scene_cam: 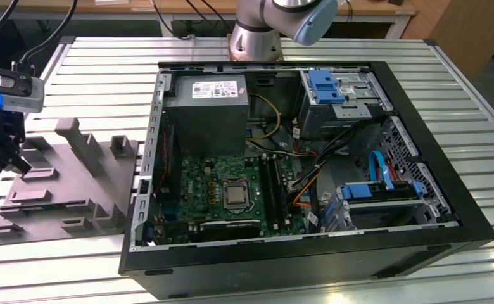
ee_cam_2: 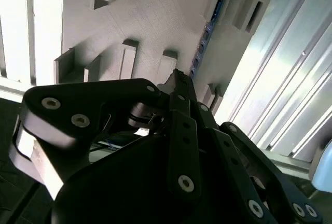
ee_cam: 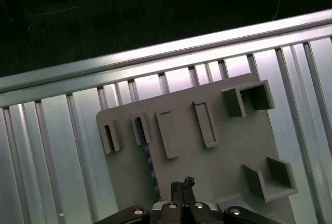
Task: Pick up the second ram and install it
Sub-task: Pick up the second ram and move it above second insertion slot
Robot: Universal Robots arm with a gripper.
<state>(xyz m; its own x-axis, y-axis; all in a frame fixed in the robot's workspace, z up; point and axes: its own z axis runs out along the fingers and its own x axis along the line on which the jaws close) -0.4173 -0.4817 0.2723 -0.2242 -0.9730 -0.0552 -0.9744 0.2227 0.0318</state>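
Observation:
The second ram (ee_cam: 147,156) stands on edge in a slot of the grey holder block (ee_cam: 218,162), showing as a thin dark blue strip. In the second wrist view the ram (ee_cam_2: 206,29) runs along the holder (ee_cam_2: 150,22) just beyond my fingertips. My gripper (ee_cam: 181,184) hovers over the holder, close beside the ram's near end, with its black fingers (ee_cam_2: 179,86) shut together on nothing. In the exterior view the gripper (scene_cam: 14,166) hangs over the holder (scene_cam: 69,183) at the exterior view's left, well away from the green motherboard (scene_cam: 221,174).
The open black computer case (scene_cam: 416,114) takes up the middle of the slatted metal table (scene_cam: 103,69), with long black slots (scene_cam: 272,183), a grey power supply (scene_cam: 204,114), cables and blue drive brackets (scene_cam: 323,85) inside. The arm's base (scene_cam: 256,38) stands behind the case.

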